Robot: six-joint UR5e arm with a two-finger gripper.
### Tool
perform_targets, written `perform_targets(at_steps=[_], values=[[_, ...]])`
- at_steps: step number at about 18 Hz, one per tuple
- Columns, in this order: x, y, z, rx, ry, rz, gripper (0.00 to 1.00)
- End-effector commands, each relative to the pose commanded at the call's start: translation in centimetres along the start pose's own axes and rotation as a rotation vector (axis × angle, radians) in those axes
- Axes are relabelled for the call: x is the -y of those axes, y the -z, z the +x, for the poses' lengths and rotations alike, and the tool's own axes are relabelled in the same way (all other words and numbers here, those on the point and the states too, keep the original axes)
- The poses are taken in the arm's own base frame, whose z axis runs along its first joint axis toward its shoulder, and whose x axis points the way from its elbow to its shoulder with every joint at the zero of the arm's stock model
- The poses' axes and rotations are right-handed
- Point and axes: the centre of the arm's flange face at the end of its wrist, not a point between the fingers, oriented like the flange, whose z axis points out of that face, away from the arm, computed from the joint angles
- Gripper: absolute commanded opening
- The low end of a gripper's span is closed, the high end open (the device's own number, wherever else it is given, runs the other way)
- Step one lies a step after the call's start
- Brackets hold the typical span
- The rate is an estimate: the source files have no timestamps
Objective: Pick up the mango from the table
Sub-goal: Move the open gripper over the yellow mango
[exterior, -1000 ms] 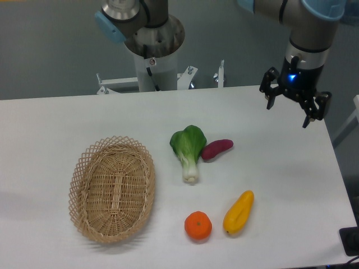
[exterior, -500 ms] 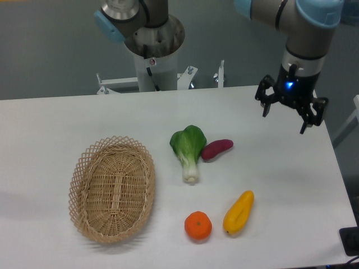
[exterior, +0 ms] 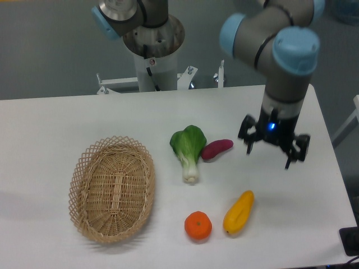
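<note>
Since the earlier frames, our gripper (exterior: 270,151) has come away from the far right corner of the table (exterior: 67,117) and now hangs lower and further left, over the white surface to the right of the purple sweet potato (exterior: 217,148). Its two fingers (exterior: 247,143) are spread wide apart and point downward, with nothing between them. A small blue light glows on the gripper body just above the fingers, and the grey arm with its pale blue joint caps bends up and back from there.

Below the gripper and a little to its left, we see the mango (exterior: 239,212) lying flat on the table near the front edge, yellow shading to orange, its long axis tilted from lower left to upper right. The gripper is apart from it and does not touch it.

Just beside the mango, on its left, sits a round orange (exterior: 198,225); the two do not appear to touch. Further back lies a green bok choy (exterior: 189,148), leaves toward the rear and white stem toward the front, with the sweet potato against its right side. An oval wicker basket (exterior: 112,188) rests well apart on the left half of the table.
</note>
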Motion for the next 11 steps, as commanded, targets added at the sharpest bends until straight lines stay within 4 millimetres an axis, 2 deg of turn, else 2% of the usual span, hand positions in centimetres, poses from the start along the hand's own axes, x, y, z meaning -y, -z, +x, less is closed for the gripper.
perform_targets(at_steps=[2, 7, 11], values=[[0.2, -2.0, -0.6, 0.004, 0.011, 0.008, 1.0], [0.1, -5.3, -0.4, -0.047, 0.014, 0.014, 1.0], [0.3, -6.4, 0.6, -0.062, 0.003, 0.002, 1.0]])
